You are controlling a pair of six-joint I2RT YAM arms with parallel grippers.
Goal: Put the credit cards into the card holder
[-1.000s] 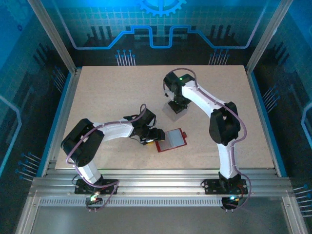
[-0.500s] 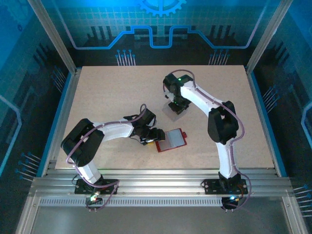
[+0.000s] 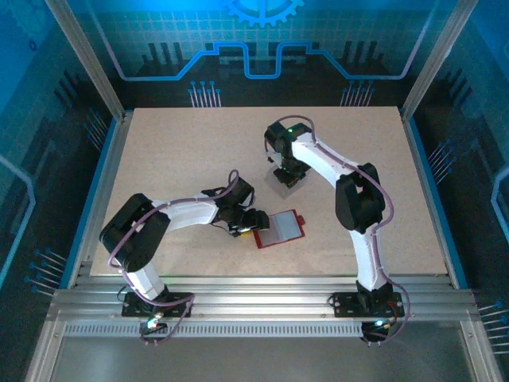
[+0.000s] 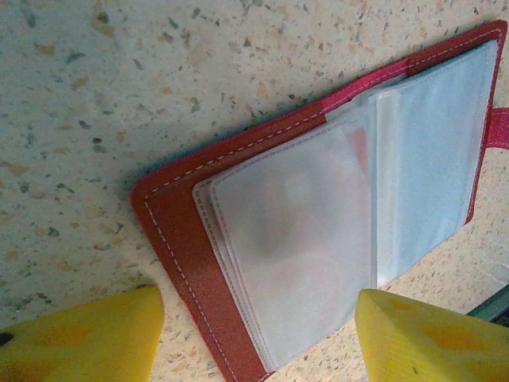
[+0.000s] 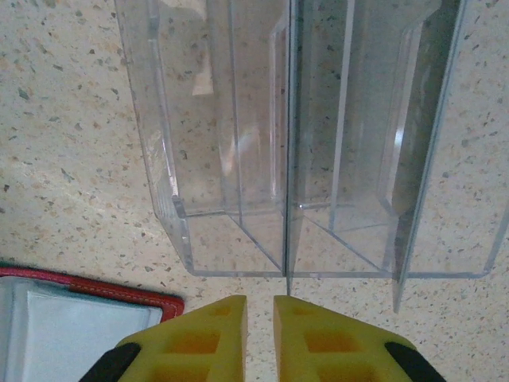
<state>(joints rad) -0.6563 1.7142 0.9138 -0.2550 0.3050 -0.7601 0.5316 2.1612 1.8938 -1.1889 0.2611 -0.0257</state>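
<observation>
1 card holder (image 4: 318,215) | 1 clear box (image 5: 238,119) | left end effector (image 4: 258,330) — spread; right end effector (image 5: 260,304) — near-closed

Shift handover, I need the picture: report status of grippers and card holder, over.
Left gripper open over the open red folding wallet, pale pockets up. Right gripper nearly shut at the clear plastic box; hold unclear. Nothing blocking the wallet.

This is a robotics lab cell: two white robot arms (image 3: 187,212) bolted to an aluminium rail (image 3: 262,306) at a speckled table's (image 3: 183,151) near edge, enclosed by aluminium frame posts (image 3: 86,56) and blue circuit-patterned panels (image 3: 358,40) far, left and right.
</observation>
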